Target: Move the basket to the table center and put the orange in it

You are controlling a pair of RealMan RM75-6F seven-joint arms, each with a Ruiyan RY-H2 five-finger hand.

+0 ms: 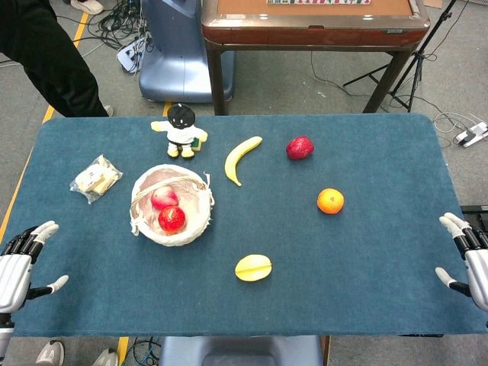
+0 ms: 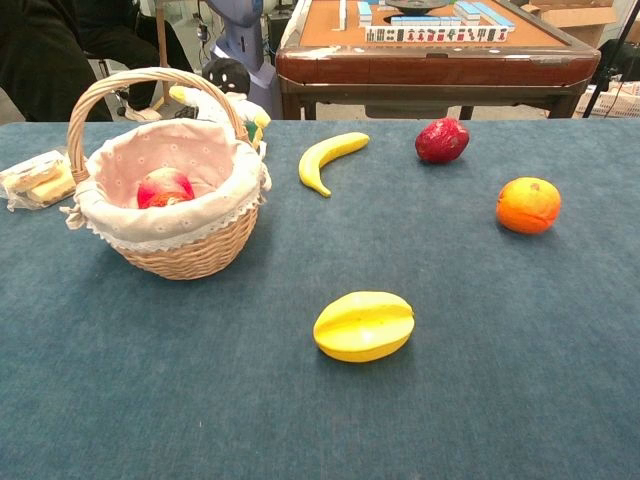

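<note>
Doll (image 2: 232, 82) stands behind basket (image 2: 190, 255).

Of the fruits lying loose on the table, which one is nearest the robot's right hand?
The orange. It lies furthest toward the right hand; the dark red fruit sits further back, and the starfruit and banana lie nearer the middle.

The basket (image 2: 165, 200) sits far left (red fruit inside), the orange (image 2: 528, 205) well apart at right.
</note>
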